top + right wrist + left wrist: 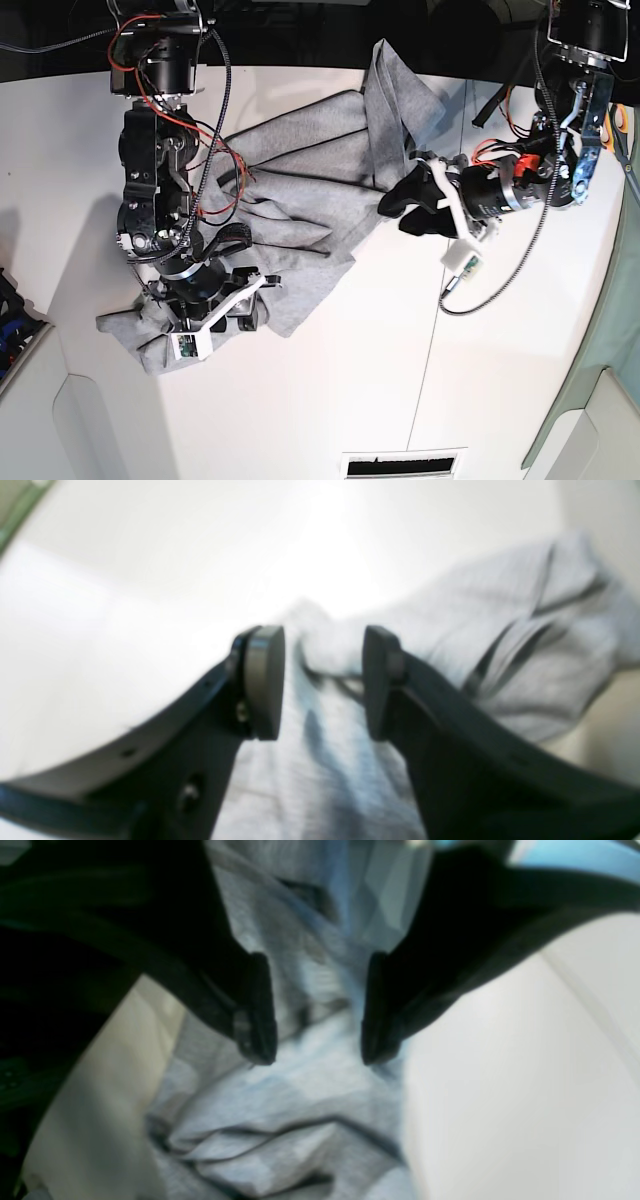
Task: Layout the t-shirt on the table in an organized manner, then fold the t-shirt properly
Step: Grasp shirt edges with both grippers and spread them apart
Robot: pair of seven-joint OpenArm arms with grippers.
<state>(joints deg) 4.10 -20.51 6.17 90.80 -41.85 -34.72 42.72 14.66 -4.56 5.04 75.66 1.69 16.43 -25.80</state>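
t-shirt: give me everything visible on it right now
The t-shirt is light heather-grey knit fabric, crumpled and spread diagonally across the white table, not laid flat. One end bunches under the right gripper, whose open fingers straddle a fold. The other end rises in a peak at the left gripper, fingers apart with cloth between them; a grip can't be confirmed. No print shows.

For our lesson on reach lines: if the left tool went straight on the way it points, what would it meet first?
Most likely the t-shirt: crumpled grey cloth lies directly between and ahead of the left tool, whose fingers stand apart. Depth is blurred, so contact may be very near.
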